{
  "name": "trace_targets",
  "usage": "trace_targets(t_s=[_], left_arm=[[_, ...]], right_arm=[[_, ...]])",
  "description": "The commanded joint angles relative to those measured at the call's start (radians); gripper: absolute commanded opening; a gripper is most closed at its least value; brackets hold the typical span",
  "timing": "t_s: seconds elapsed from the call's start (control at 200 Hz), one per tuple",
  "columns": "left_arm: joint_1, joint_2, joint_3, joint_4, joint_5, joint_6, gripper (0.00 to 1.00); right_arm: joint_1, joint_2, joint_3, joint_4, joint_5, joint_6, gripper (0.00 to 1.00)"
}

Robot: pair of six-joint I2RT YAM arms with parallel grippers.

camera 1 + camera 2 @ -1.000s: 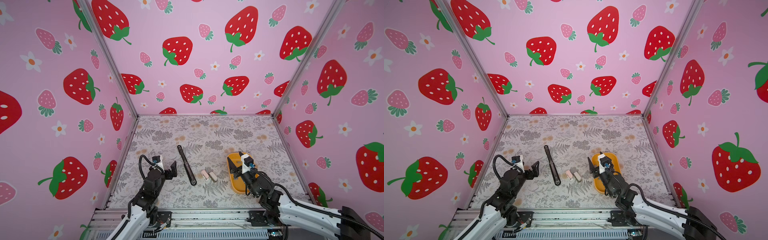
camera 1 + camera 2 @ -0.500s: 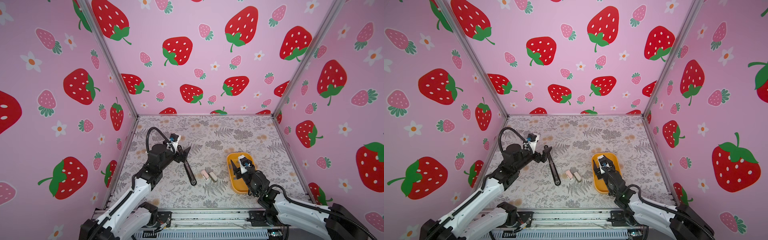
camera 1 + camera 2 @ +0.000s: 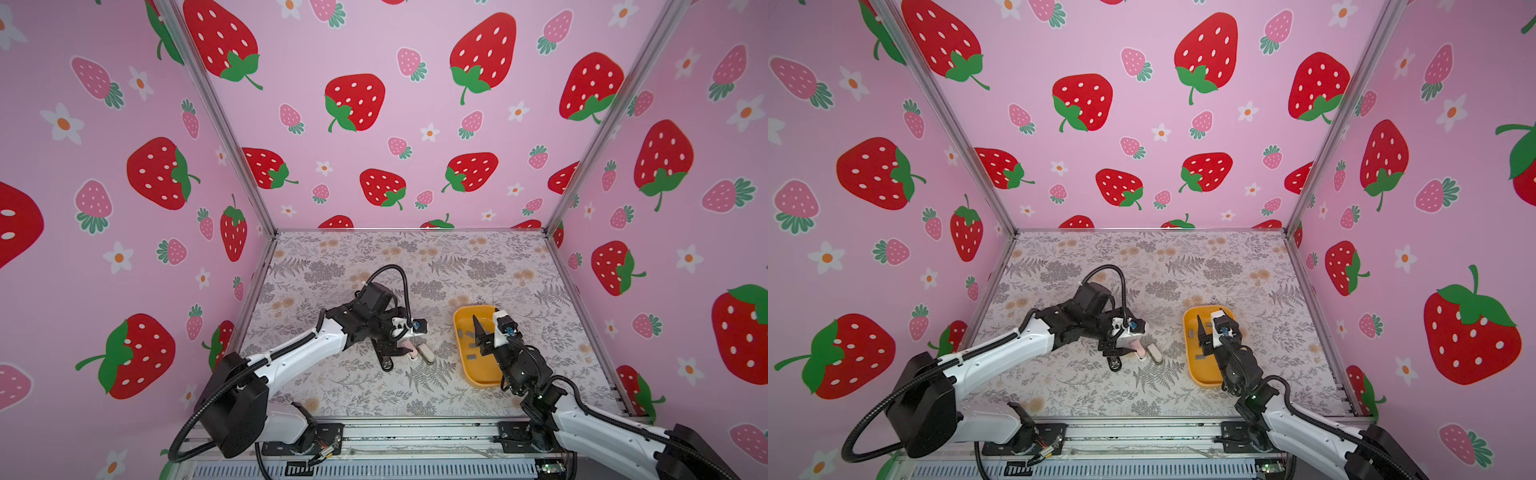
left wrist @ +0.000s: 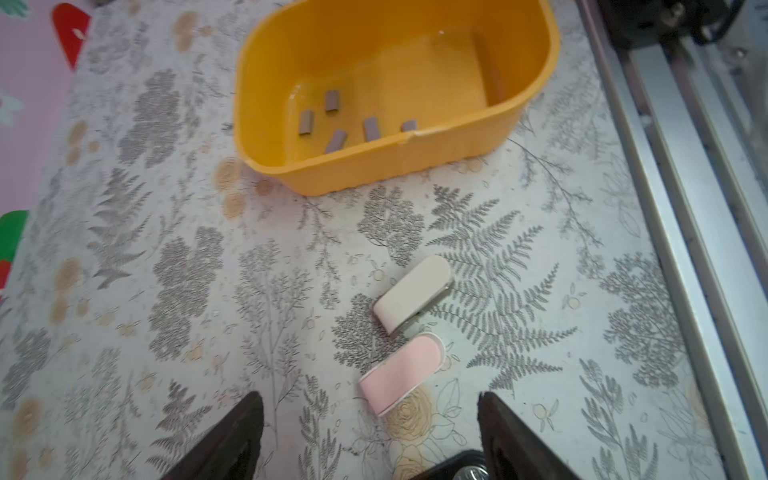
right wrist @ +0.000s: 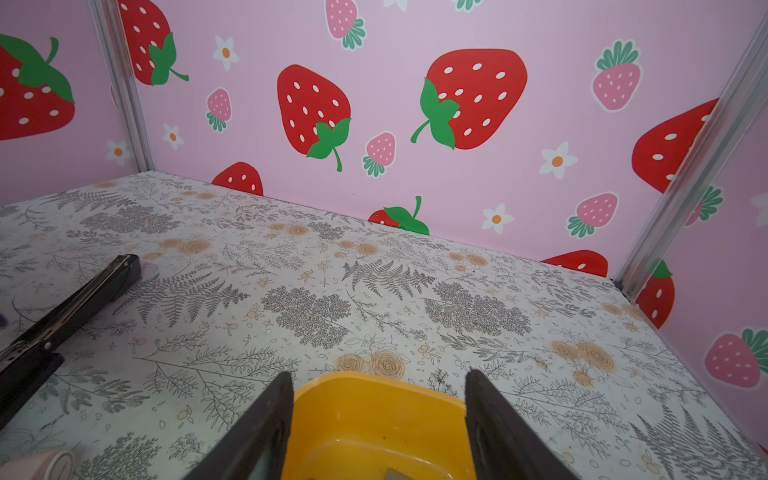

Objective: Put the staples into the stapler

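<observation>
Staples (image 4: 331,100) sit in tub (image 4: 374,166) (both jaws open, empty).

Walls (image 3: 374,54): pink, red strawberries, green leaves, white flowers
Table (image 3: 457,257): pale, grey ferns, tan blossoms
Tub (image 4: 374,170): yellow
Staples (image 4: 306,123): grey
Left small stapler (image 4: 401,374): pink
Right small stapler (image 4: 411,293): cream
Long stapler (image 5: 83,299): black

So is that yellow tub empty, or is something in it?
Not empty. The left wrist view shows five small grey staple strips lying loose on the floor of the yellow tub.
</observation>
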Motion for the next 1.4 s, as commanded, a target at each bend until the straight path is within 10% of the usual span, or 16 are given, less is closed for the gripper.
trace_targets(t_s=[0.0,1.391], left_arm=[[-0.054,0.078,0.07,-0.115,-0.018,0.184,0.78],[-0.096,0.373,0.239,-0.206,-0.165,0.235,0.41]], right_arm=[[-0.016,-0.005,-0.005,0.031,-0.038,0.023,0.68],[-0.032,0.046,0.019,0.026,-0.067,0.03,0.67]])
